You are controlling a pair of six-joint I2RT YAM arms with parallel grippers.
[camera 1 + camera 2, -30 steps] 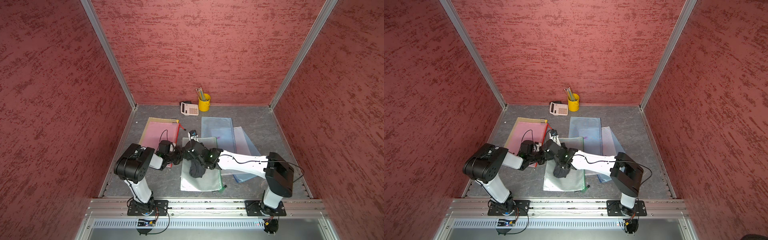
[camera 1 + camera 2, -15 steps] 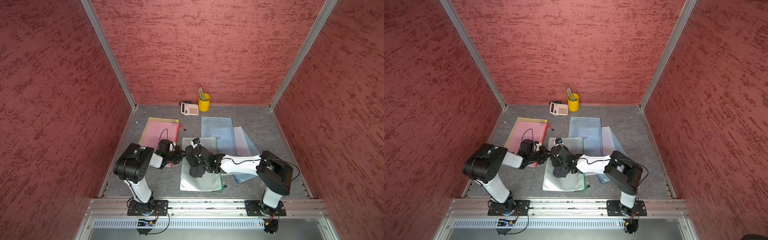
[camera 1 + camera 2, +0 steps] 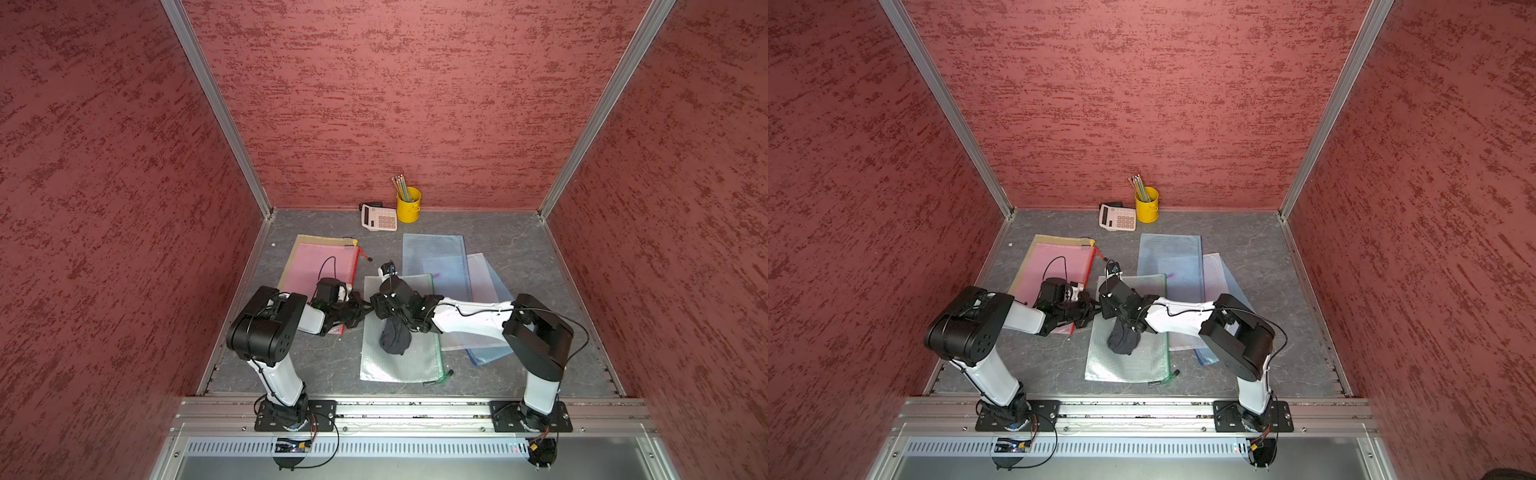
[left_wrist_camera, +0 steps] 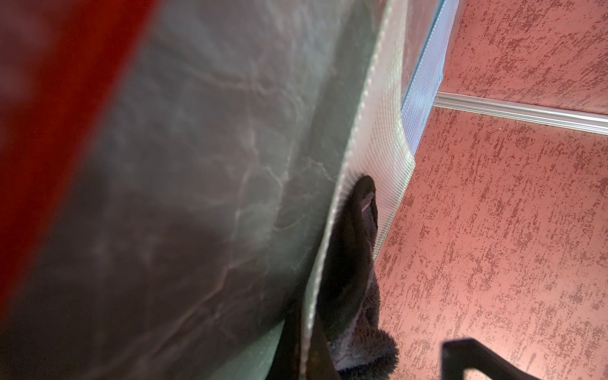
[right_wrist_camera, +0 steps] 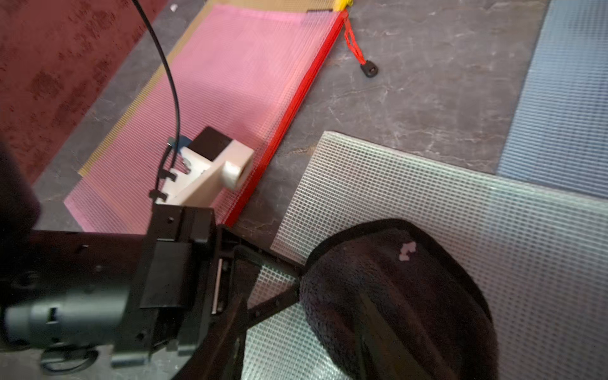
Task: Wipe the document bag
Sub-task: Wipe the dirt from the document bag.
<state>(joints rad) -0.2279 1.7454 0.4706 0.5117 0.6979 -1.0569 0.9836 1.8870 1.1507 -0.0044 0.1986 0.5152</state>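
Observation:
The document bag point(image 3: 405, 361) point(image 3: 1129, 361) is a clear mesh pouch with a green zip, lying flat near the table's front middle. My left gripper point(image 3: 362, 309) point(image 4: 306, 348) is shut on the pouch's left edge point(image 4: 378, 138). My right gripper point(image 3: 392, 322) reaches in from the right and is half open over a dark cloth point(image 3: 395, 340) point(image 3: 1123, 338). The cloth rests on the pouch's middle. In the right wrist view the cloth point(image 5: 394, 296) shows behind the open jaws and lies on the mesh point(image 5: 460, 204), beside the left gripper point(image 5: 292, 279).
A pink bag point(image 3: 320, 266) lies on a yellow one at the left, under my left arm. Blue and pale bags point(image 3: 436, 257) overlap at the right. A calculator point(image 3: 379, 217) and a yellow pencil cup point(image 3: 408, 205) stand by the back wall. Red walls enclose three sides.
My right arm's elbow has drawn in a little to the left, and the cloth stays at about the same spot on the pouch. The left arm has not moved.

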